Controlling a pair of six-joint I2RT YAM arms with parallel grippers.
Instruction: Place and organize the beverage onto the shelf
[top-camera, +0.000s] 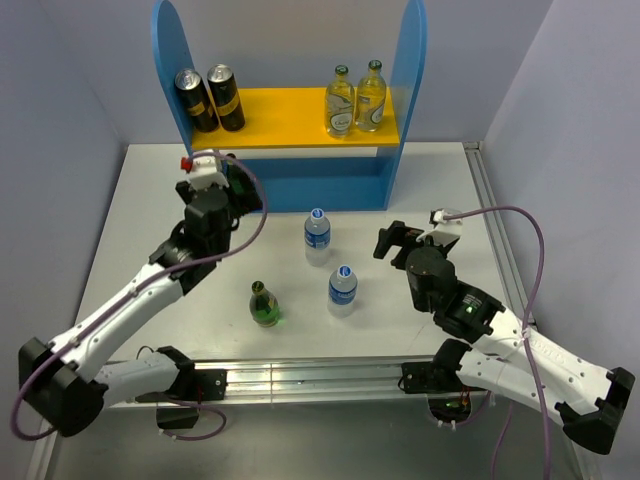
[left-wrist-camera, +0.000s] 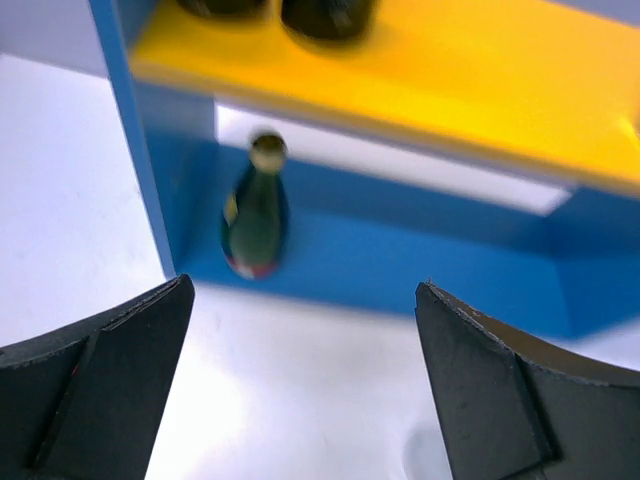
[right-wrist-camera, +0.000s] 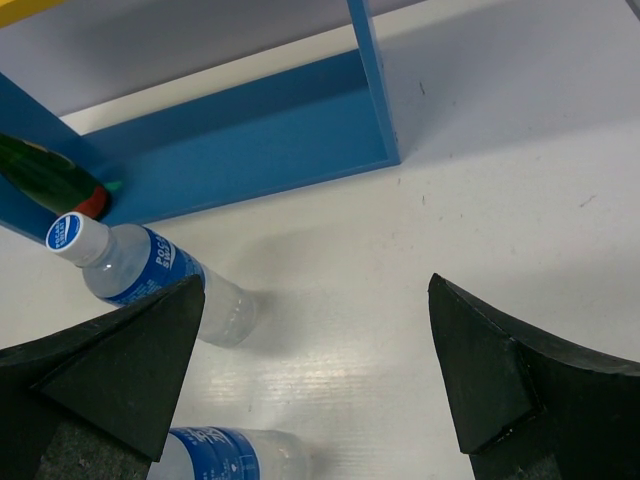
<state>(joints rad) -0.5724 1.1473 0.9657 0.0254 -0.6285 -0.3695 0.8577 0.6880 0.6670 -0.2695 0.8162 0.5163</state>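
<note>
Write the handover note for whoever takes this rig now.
Left pincer: open, empty, facing the shelf's lower level.
Right pincer: open, empty, above the table.
Done: two dark cans and two pale glass bottles on the yellow upper board; one green glass bottle on the lower level, left end.
To do: second green glass bottle and two blue-capped plastic bottles standing on the table.

Plastic bottle (right-wrist-camera: 150, 266) blue label: "PO…", rest unreadable.

Two dark containers (left-wrist-camera: 325, 12) on the yellow board (left-wrist-camera: 450, 90) are cropped by the top edge, one plastic bottle (right-wrist-camera: 240, 455) by the bottom.
</note>
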